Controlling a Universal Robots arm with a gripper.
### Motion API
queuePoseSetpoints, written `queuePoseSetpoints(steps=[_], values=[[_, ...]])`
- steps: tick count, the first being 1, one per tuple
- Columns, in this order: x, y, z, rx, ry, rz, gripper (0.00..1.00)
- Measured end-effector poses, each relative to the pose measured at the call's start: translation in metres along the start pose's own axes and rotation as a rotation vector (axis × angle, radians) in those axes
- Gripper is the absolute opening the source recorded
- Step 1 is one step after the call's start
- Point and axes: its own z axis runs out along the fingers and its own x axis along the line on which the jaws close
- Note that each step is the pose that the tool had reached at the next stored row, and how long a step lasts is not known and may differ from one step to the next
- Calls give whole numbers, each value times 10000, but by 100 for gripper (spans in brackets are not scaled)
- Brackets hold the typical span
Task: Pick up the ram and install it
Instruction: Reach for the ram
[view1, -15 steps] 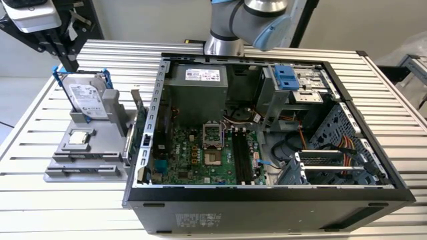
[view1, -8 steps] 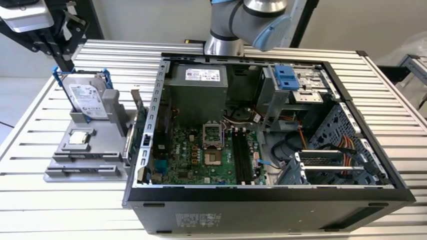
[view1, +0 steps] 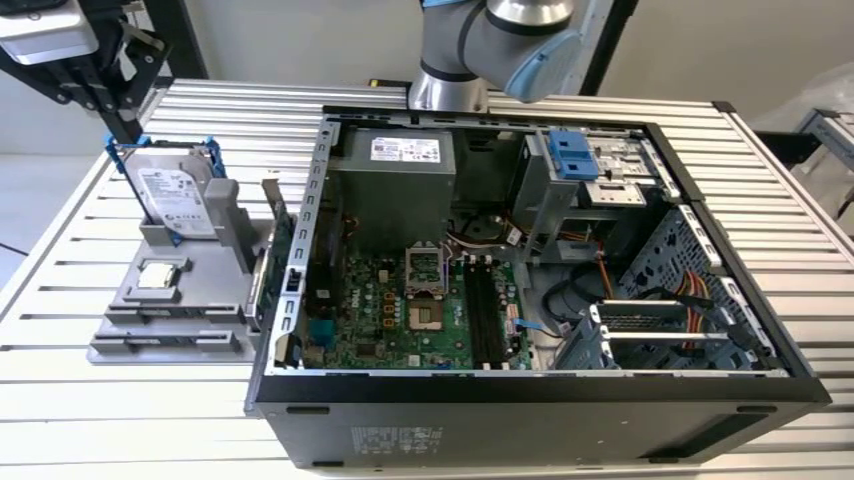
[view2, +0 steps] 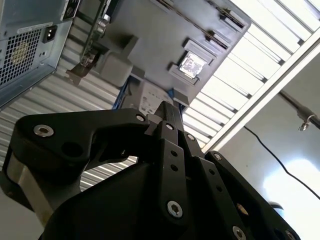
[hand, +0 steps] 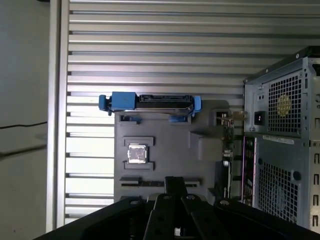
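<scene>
Exterior view: set high off the arm, angled down into the open computer case (view1: 534, 440) on the slatted table (view1: 80, 420), at mid distance, with the grey holder tray (view1: 160, 345) at the exterior view's left. First wrist view: just behind the gripper (hand: 175, 182), facing straight down past the jaws onto that tray. Second wrist view: closer along the gripper body, oblique, with the tray beyond the jaws. All three share the tray, the processor chip (view1: 160, 278) and the case.

The ram (hand: 228, 145) shows edge-on, its chips too small to tell.
</scene>
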Motion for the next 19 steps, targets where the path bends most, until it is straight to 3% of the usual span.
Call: queuePoseSetpoints(steps=[14,19], values=[[34,-2,0,0,11,23,0],[33,-38,-3,0,11,22,0]])
